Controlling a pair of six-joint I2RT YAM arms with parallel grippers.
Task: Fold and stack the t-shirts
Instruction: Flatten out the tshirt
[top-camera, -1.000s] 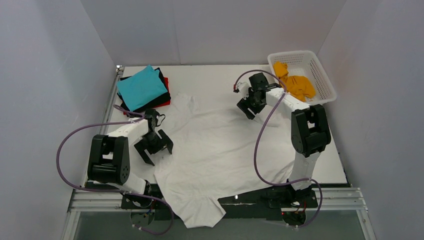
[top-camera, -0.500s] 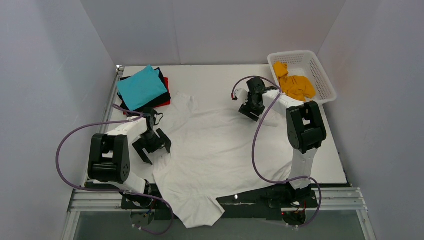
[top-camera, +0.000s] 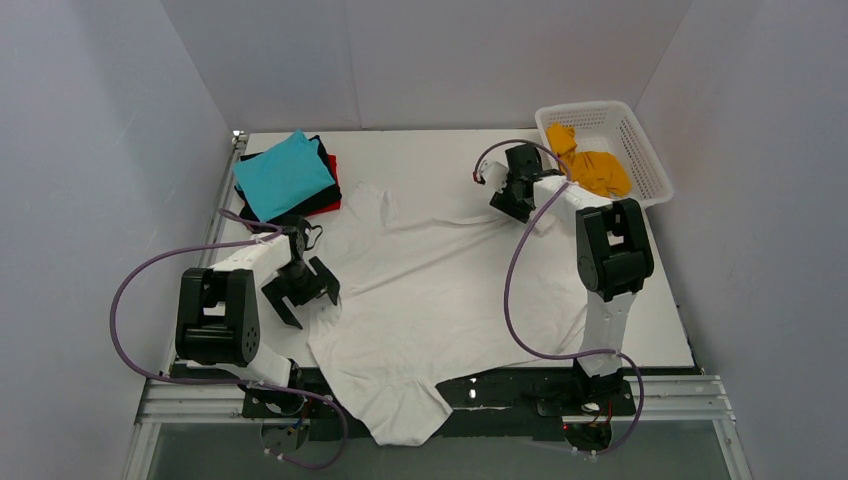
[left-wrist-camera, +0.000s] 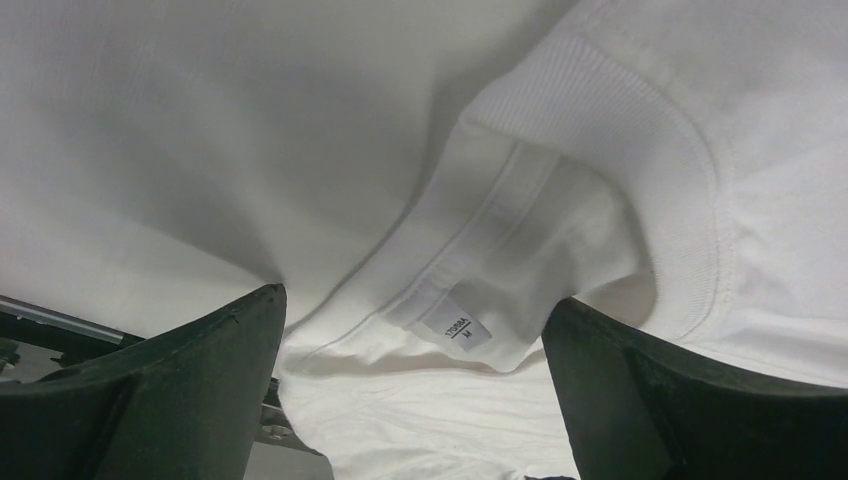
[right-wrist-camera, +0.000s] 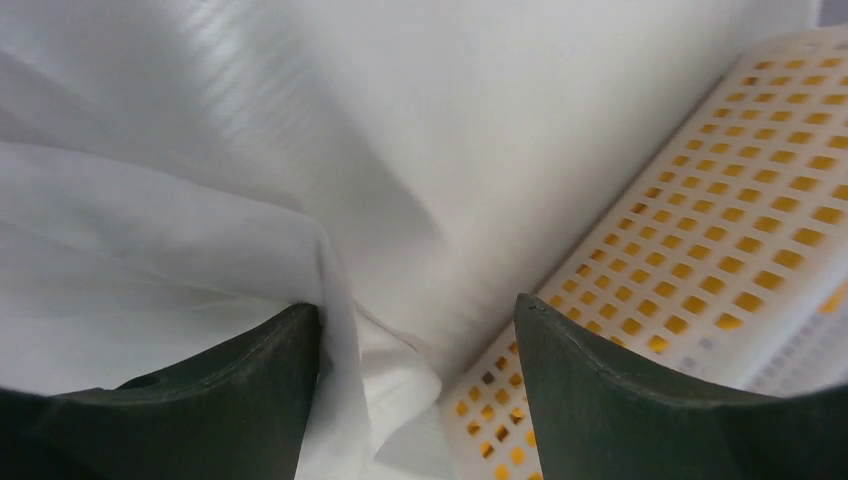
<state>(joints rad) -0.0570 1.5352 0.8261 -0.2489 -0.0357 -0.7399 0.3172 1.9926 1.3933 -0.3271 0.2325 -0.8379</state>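
Left wrist view: the left gripper (left-wrist-camera: 412, 300) stands with its two black fingers (left-wrist-camera: 160, 390) spread wide, nothing pinched between them. Under the gap lies the ribbed collar (left-wrist-camera: 650, 170) of the white t-shirt (left-wrist-camera: 250, 120), with a small sewn-in label (left-wrist-camera: 462, 330) facing up just inside it. From the top external camera this gripper sits low at the shirt's left edge, by the neckline.

The right gripper (right-wrist-camera: 415, 305) also has its fingers apart. A soft fold of the white cloth rises between them and leans on the left finger (right-wrist-camera: 200, 400); whether the tips press the cloth onto the table I cannot tell from this close angle. Just beyond them stands the wall of the white lattice basket (right-wrist-camera: 700, 230) (orange shows through its holes).

Seen from above, the white t-shirt spreads across the middle of the table (top-camera: 430, 155), its near end hanging over the near edge between the two arm bases, its far right corner drawn up under the right gripper. An orange t-shirt (top-camera: 592, 170) lies crumpled in the basket at the far right corner. At the far left a teal t-shirt (top-camera: 283, 175) tops a stack, with a black t-shirt (top-camera: 315, 205) and a red t-shirt (top-camera: 334, 168) showing beneath it.
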